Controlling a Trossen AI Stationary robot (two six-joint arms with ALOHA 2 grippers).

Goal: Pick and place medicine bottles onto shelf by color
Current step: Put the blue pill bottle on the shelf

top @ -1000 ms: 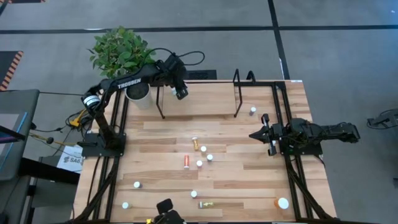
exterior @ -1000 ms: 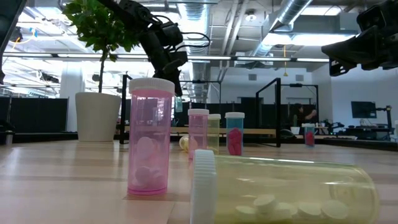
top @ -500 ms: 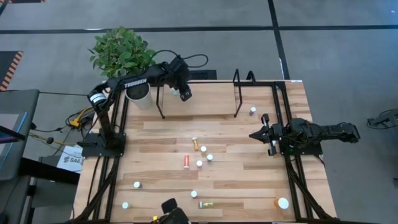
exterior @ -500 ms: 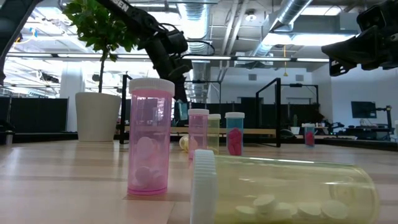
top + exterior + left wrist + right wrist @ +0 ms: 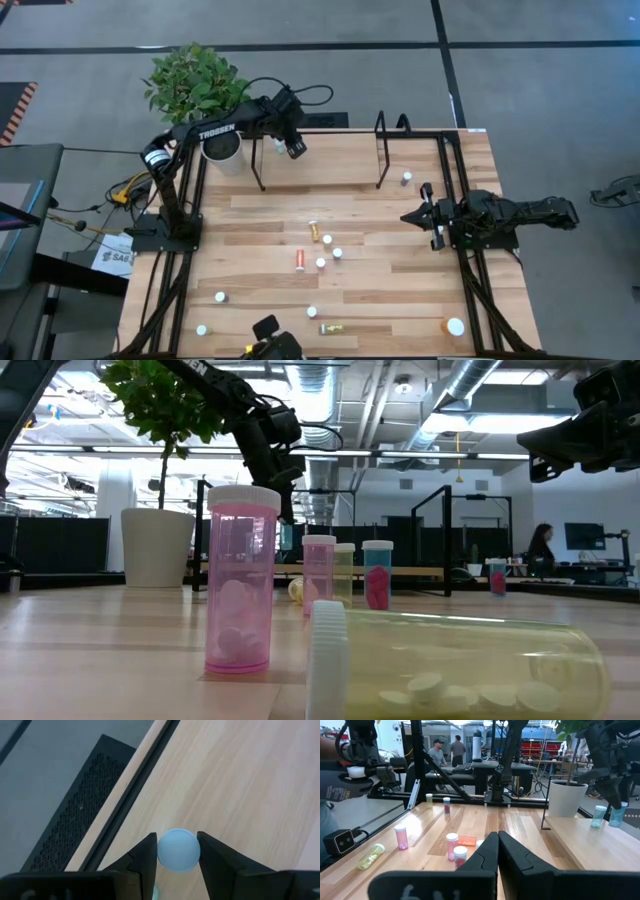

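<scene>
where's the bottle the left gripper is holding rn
The bottle sits clamped in the left gripper, above the shelf at the table's far left end, beside the potted plant.

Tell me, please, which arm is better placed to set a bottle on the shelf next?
Left. Its end effector already grips a white-capped bottle over the shelf board, while the right end effector waits shut and empty at the table's right side.

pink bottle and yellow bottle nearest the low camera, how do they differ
The pink bottle stands upright; the yellow bottle lies on its side. The pink bottle's white cap is on top; the yellow bottle's points sideways toward it. The yellow bottle lies nearer the camera. Both are see-through, white-capped and hold white tablets.
</scene>
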